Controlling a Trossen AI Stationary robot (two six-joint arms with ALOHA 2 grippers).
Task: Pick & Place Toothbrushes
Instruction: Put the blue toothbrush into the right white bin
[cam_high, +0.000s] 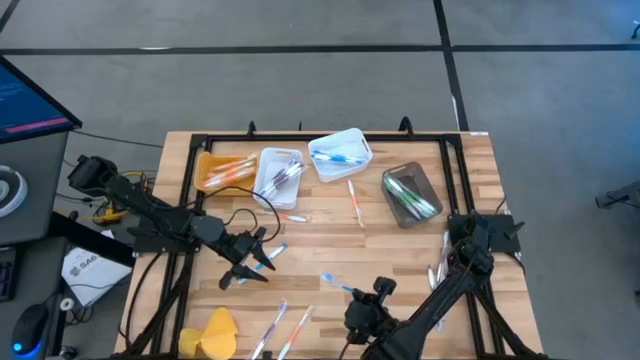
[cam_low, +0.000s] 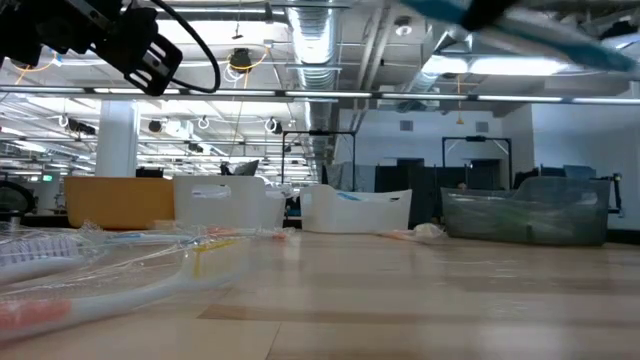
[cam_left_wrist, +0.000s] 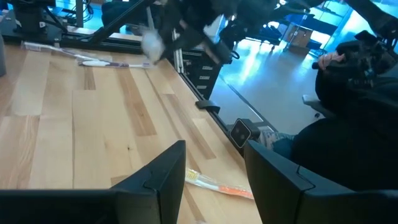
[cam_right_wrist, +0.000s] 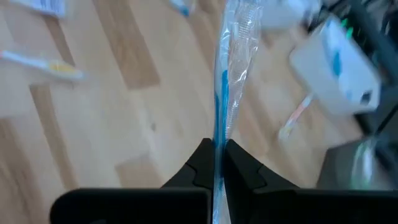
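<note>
My right gripper (cam_right_wrist: 217, 155) is shut on a blue toothbrush (cam_right_wrist: 225, 81) in a clear wrapper, above the table's near middle (cam_high: 355, 295); the low view shows it blurred, high up (cam_low: 520, 25). Near the table's left, my left gripper (cam_left_wrist: 214, 168) hangs open (cam_high: 255, 262) with nothing between its fingers. An orange-handled toothbrush (cam_left_wrist: 217, 185) lies flat on the wood just beyond them. More toothbrushes lie flat on the table (cam_high: 355, 205), (cam_high: 275, 250), (cam_high: 285, 328), and others lie in the bins. My right gripper pinches the wrapped blue toothbrush between its two fingertips at a point along the handle (cam_right_wrist: 217, 140). The fingers slant down toward the table's left side, and the brush runs on beyond them along their line. It is lifted clear of the table.
Along the far edge stand an orange bin (cam_high: 212, 160), two white bins (cam_high: 265, 160) (cam_high: 352, 135) and a grey-brown bin (cam_high: 392, 178). A yellow lump (cam_high: 215, 335) lies at the near left corner. A black frame (cam_high: 300, 137) borders the table. Bare wood lies mid-table.
</note>
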